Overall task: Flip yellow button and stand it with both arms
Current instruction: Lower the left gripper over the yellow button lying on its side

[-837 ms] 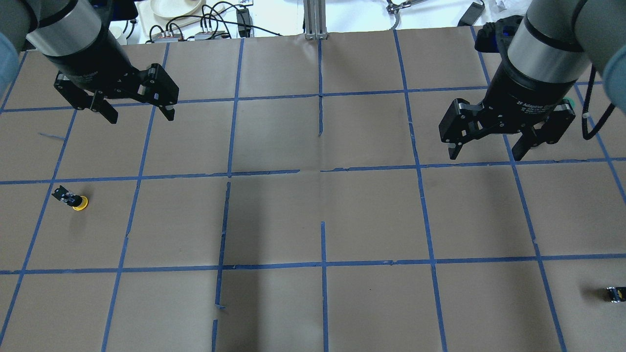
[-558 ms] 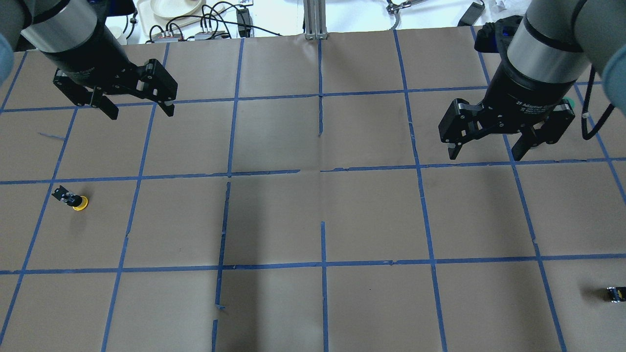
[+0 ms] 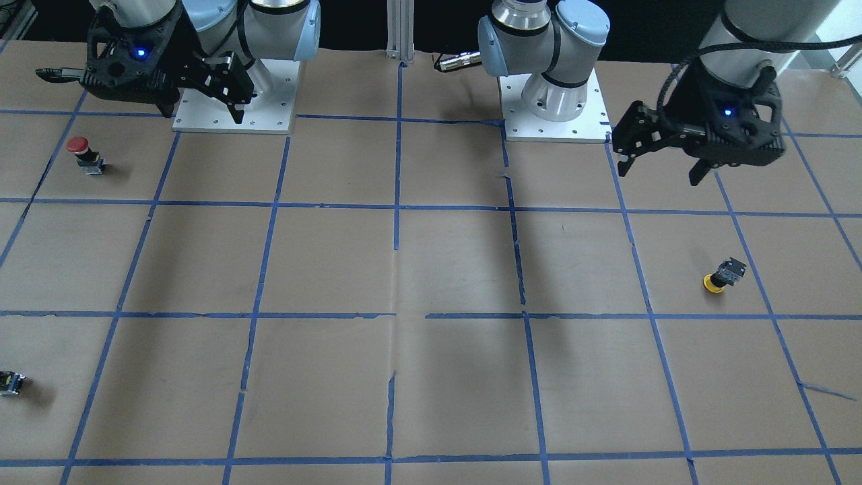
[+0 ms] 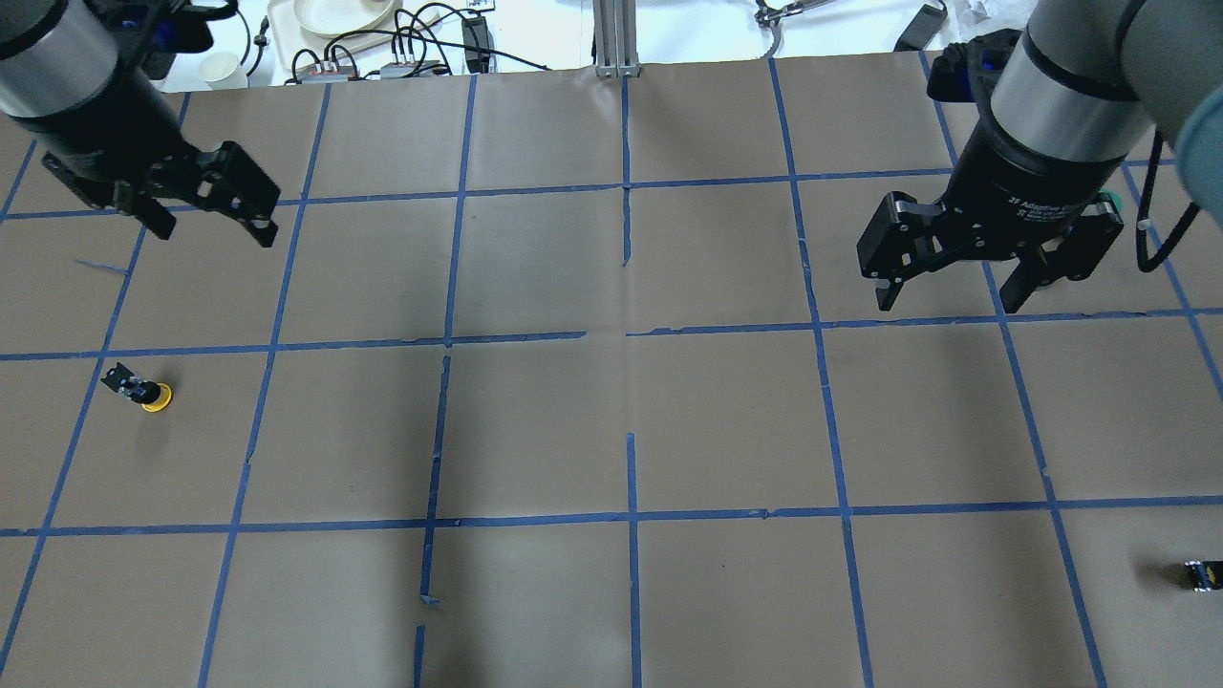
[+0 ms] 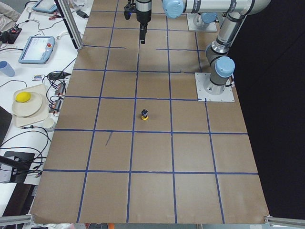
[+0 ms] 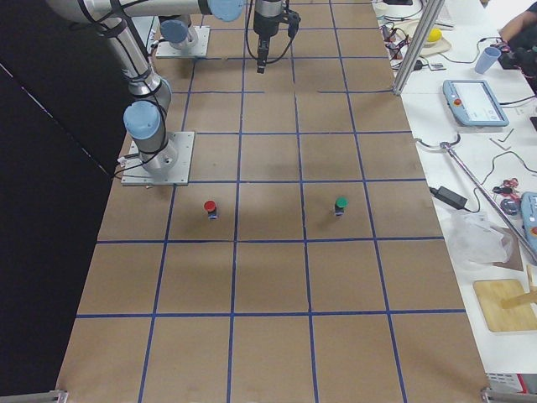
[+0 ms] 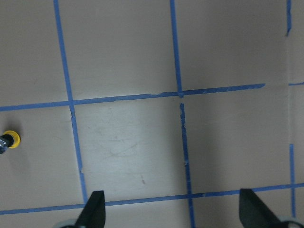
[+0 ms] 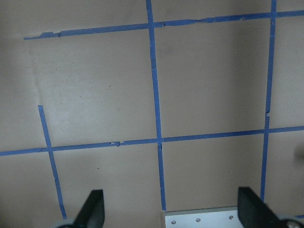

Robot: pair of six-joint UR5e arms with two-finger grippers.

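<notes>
Left gripper (image 4: 218, 225) hangs above the table (image 4: 535, 430), jaws spread wide, nothing held. Right gripper (image 4: 949, 296) is likewise wide open and empty, on the opposite side. Yellow button (image 4: 143, 387) stands upside down on its cap at the table's left, well apart from both. Its long axis runs upright from the table; in the overhead view the cap is at lower right and the dark body at upper left. It sits lower than, and slightly left of, the left gripper. Judgement: the left arm is clearly nearer and suited to the first grasp, jaws turned across the body.
</notes>
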